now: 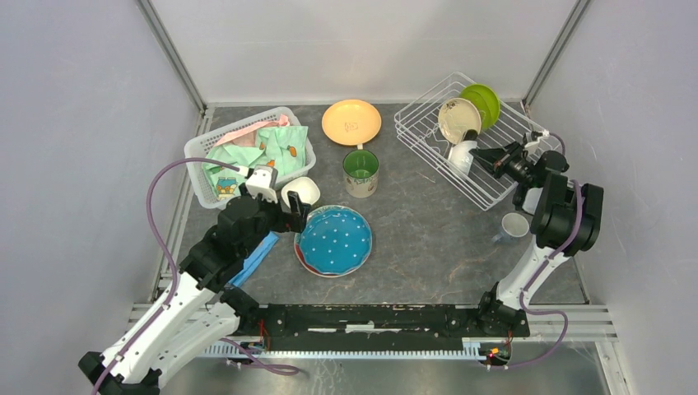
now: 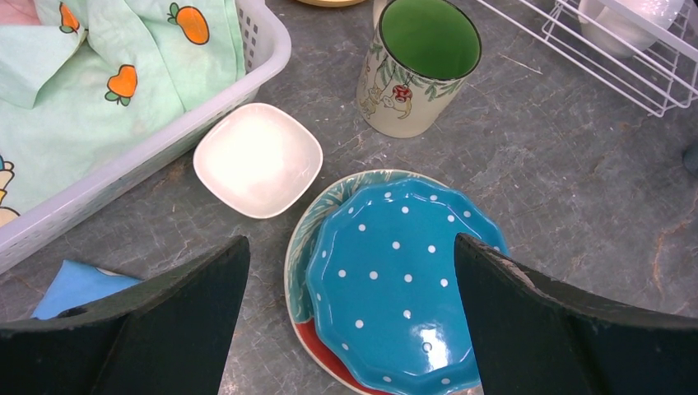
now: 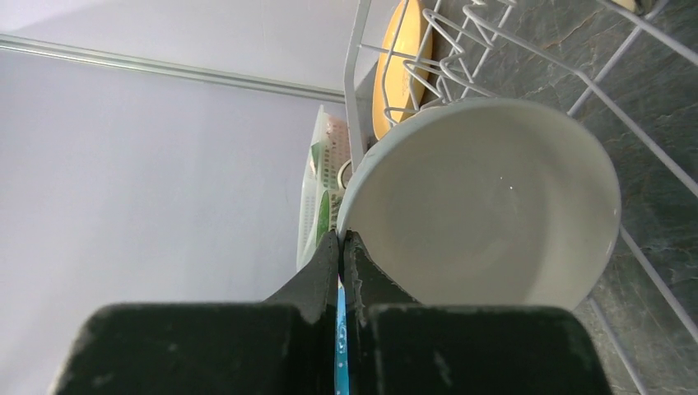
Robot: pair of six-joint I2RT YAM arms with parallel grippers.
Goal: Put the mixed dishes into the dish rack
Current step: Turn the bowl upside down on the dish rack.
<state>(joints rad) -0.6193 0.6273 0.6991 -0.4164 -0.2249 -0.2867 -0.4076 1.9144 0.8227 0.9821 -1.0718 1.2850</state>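
**Right end effector at bowl rim in rack; left poised over plates**

Right end effector point(image 3: 340, 243): fingers pressed together, tips against the rim of the white bowl point(image 3: 486, 206). No rim shows between them, so a pinch can't be confirmed. The bowl stands on edge inside the dish rack point(image 1: 498, 177), upper right of the overhead view, beside the cream plate point(image 1: 458, 118).

Judged best: confirm the bowl leans settled in the wires, then retreat straight along the fingers so it isn't tipped.

Right arm: folded, elbow high, wrist reaching up-left into the rack.

Left end effector point(image 2: 352, 243): fingers wide apart, holding nothing, above the blue dotted plate point(image 2: 395, 280) at the surface's centre. Left arm runs diagonally from the lower left.
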